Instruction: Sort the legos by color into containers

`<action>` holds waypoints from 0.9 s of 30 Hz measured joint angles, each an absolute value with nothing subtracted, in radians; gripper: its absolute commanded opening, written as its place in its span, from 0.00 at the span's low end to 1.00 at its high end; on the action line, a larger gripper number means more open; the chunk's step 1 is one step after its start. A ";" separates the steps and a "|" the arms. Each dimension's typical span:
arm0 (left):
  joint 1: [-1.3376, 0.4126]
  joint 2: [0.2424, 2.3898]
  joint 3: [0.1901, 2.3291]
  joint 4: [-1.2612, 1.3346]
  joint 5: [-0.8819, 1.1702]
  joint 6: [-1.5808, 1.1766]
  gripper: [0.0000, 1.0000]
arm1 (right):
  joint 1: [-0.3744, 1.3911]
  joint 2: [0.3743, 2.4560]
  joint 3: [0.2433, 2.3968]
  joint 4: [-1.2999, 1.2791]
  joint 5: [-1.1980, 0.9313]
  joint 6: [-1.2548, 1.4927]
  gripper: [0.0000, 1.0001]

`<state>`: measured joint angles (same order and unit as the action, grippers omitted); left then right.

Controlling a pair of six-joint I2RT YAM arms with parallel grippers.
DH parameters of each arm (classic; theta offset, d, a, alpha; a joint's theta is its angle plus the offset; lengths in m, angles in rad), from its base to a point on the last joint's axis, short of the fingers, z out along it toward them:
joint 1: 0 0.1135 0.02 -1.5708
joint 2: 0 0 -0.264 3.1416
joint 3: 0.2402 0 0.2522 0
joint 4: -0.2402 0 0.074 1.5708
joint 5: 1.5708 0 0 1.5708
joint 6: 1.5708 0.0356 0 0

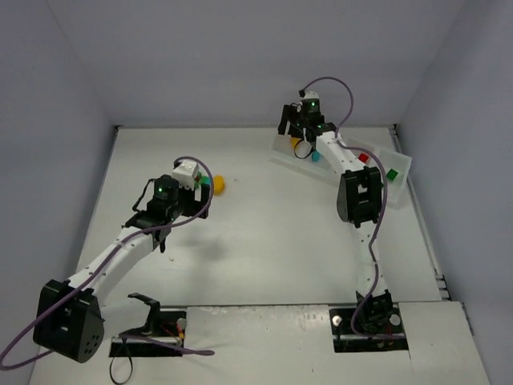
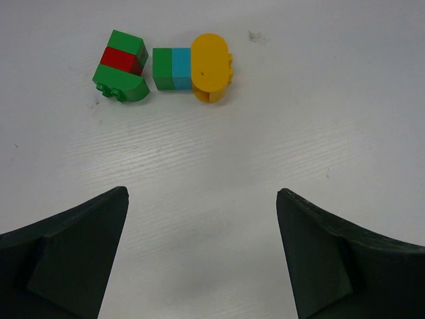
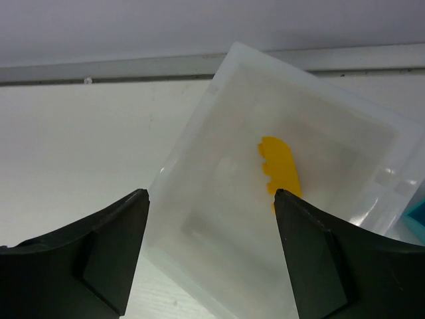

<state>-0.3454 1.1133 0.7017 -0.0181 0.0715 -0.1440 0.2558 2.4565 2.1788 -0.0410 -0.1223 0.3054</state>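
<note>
- Over the leftmost compartment of the tray (image 1: 403, 162), the right gripper (image 3: 211, 259) hovers with its fingers spread wide, gripping nothing.
- Inside that compartment lies one yellow-orange brick (image 3: 280, 166). A teal brick (image 1: 315, 158) sits in the next compartment, a red brick (image 1: 363, 158) in the third, and a green brick (image 1: 392, 173) in the fourth, at the tray's right end.
- Well to the left of the tray, the left gripper (image 2: 202, 256) hangs over the white table (image 1: 264, 241), its fingers wide apart and empty.
- Just beyond its fingertips, outside the tray, three pieces lie in a row on the table. A green-red-green stack (image 2: 121, 66) sits at one end. A green-and-teal pair (image 2: 171, 68) lies just beside it. A rounded yellow-orange brick (image 2: 211, 68) touches the pair's teal end, on the side toward the tray.
</note>
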 measured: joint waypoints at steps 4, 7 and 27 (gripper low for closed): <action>-0.286 1.228 0.783 -0.017 0.163 -0.060 0.86 | 0.253 2.371 2.058 -0.040 -0.189 0.295 0.73; -0.249 1.322 0.867 -0.019 0.246 0.044 0.83 | 0.250 2.241 1.901 -0.031 -0.251 0.294 0.73; -0.157 1.921 1.461 -0.437 0.515 0.966 0.70 | 0.257 1.359 1.071 0.072 -0.516 0.366 0.70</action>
